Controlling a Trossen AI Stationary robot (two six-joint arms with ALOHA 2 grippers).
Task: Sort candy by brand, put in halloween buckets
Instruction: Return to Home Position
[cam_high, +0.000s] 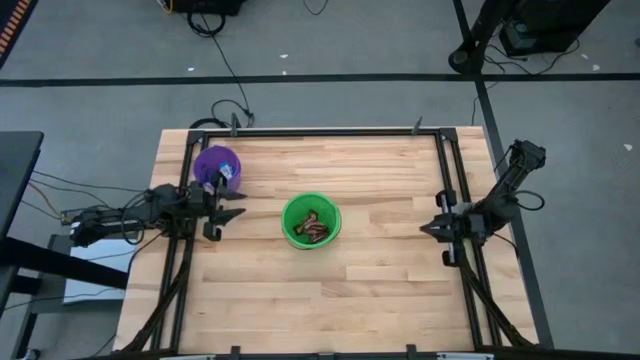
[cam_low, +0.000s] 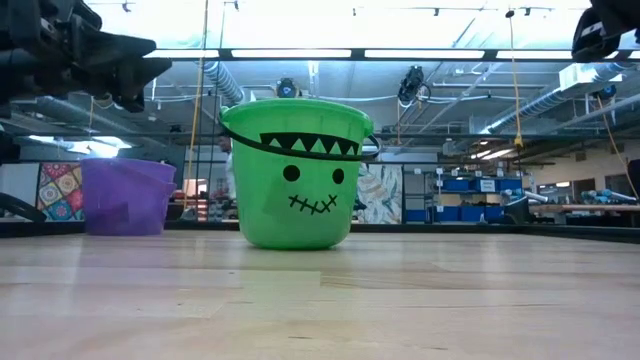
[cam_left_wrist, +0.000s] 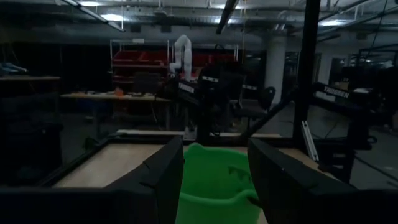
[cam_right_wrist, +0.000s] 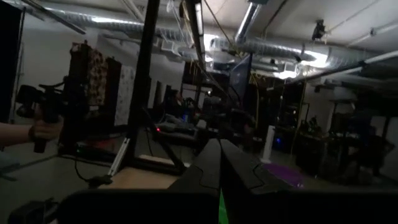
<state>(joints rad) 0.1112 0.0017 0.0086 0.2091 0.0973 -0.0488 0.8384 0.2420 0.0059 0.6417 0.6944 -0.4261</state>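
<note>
Under ceiling lights (cam_low: 290, 53), wood table (cam_low: 420, 300) holds green bucket (cam_low: 295, 175).

Only the green bucket (cam_low: 260, 190) stands centrally; bare tabletop (cam_high: 385, 220) lies between it and the right end effector (cam_high: 424, 229).

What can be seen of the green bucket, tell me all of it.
The green bucket is a round, glossy, plastic-looking pail with a black monster face: jagged hair, dot eyes, stitched mouth, and a dark handle hanging down its front. It stands upright near the middle of the table, holding dark brown candy bars. Nothing else touches it.
</note>
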